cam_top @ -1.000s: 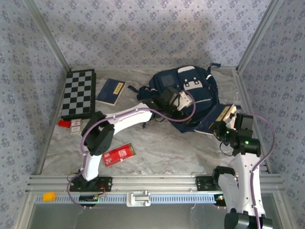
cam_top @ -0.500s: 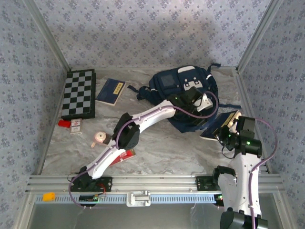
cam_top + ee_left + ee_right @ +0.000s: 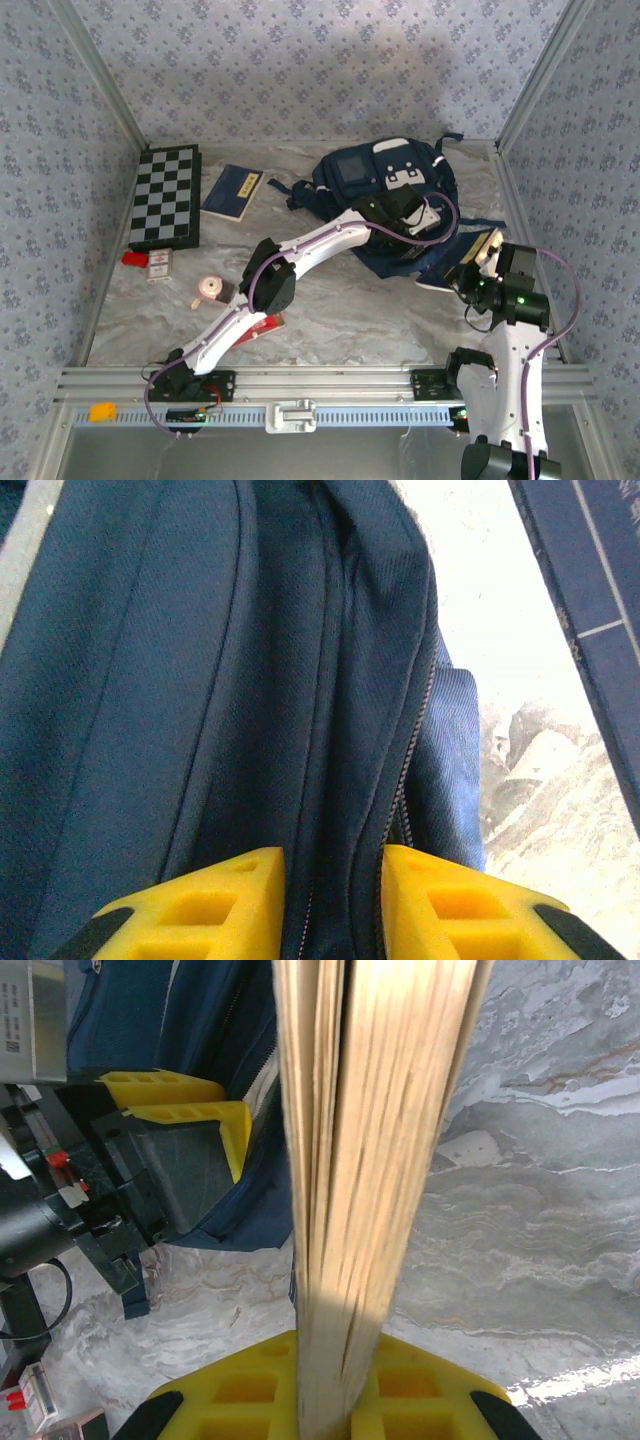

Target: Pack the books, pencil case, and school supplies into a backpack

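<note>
Right pincer (image 3: 335, 1400) is closed on a navy book (image 3: 450, 265); the book is gripped at one edge, and its page block is seen edge-on in the right wrist view, running straight out from between the jaws. Left pincer (image 3: 330, 910) is drawn narrow onto a fold of the backpack (image 3: 350, 170) beside the zip line, with fabric filling the gap between the yellow fingers (image 3: 225, 900); the fold is judged to be pinched so that the opening can be lifted.

The backpack lies to the left of the held book and somewhat farther from the arm bases. The free end of the book is located just beside the bag's near right edge, outside the bag. The long axis of the book is judged to follow the reach of the right pincer, forward and to the left. The right arm is therefore the nearer arm for insertion; the book's leading edge is expected to need aligning with the opening held by the left arm.

Not yet packed: a second navy book (image 3: 232, 191) at the far left of the counter (image 3: 340, 300), and the red pencil case (image 3: 265, 323), partly covered by the left arm.
</note>
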Tool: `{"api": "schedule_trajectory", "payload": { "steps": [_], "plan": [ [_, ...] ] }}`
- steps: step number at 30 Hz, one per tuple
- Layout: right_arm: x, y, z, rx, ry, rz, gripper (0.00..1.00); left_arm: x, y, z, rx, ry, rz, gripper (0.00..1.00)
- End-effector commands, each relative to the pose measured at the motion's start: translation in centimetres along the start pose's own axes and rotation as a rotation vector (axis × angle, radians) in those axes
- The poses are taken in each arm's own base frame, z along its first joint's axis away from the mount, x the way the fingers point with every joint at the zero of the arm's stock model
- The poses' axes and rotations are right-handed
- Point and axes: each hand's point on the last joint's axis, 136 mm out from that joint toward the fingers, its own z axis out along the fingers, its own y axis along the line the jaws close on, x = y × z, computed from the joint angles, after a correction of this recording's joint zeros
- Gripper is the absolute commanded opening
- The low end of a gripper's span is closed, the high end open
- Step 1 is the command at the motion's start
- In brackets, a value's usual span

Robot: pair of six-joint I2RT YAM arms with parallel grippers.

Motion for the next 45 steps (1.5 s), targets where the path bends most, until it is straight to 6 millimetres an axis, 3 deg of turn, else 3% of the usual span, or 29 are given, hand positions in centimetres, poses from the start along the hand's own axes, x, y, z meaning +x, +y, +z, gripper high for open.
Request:
{"api": "schedule_trajectory", "payload": {
  "steps": [1,4,9,11,16,22,28,30,35,37,40,45],
  "plan": [
    [-0.5,0.8,-0.2,-0.042,-0.028,-0.033,0.0,1.0,-0.9,0.1,0.057,0.045,-0.012,0.3],
    [-0.6,0.8,0.0,-0.046,-0.033,-0.036,0.0,1.5,-0.9,0.8,0.054,0.053,-0.017,0.27],
    [-0.5,1.0,-0.1,-0.058,-0.024,-0.037,0.0,0.7,-0.4,-0.4,0.037,0.036,-0.044,0.06],
    [-0.5,1.3,-0.3,-0.067,-0.021,-0.045,0.0,-0.1,0.1,-1.9,0.022,0.015,-0.055,0.0],
    [-0.5,2.4,-0.4,-0.118,-0.012,-0.083,0.0,-1.5,1.6,-6.6,-0.047,-0.049,-0.115,0.0],
    [0.0,5.4,0.2,-0.304,0.049,-0.116,0.0,-2.6,2.9,-12.7,-0.152,-0.198,-0.14,0.0],
    [1.1,7.1,2.0,-0.384,0.113,-0.129,0.0,-3.1,4.5,-18.6,-0.243,-0.339,-0.211,0.0],
    [1.7,8.2,2.6,-0.405,0.118,-0.151,0.0,-3.3,5.4,-20.1,-0.282,-0.388,-0.259,0.0],
    [3.0,10.2,4.6,-0.429,0.129,-0.176,0.0,-4.9,5.0,-22.9,-0.258,-0.5,-0.295,0.0],
    [3.8,10.7,4.8,-0.417,0.151,-0.187,0.0,-4.9,6.2,-23.5,-0.324,-0.49,-0.327,0.0],
    [3.5,10.6,3.3,-0.36,0.09,-0.243,0.0,-4.4,8.3,-24.0,-0.41,-0.47,-0.389,0.0],
    [2.1,7.0,1.1,-0.143,0.019,-0.236,0.0,-4.3,9.0,-23.8,-0.381,-0.491,-0.413,0.0]
  ]
}}
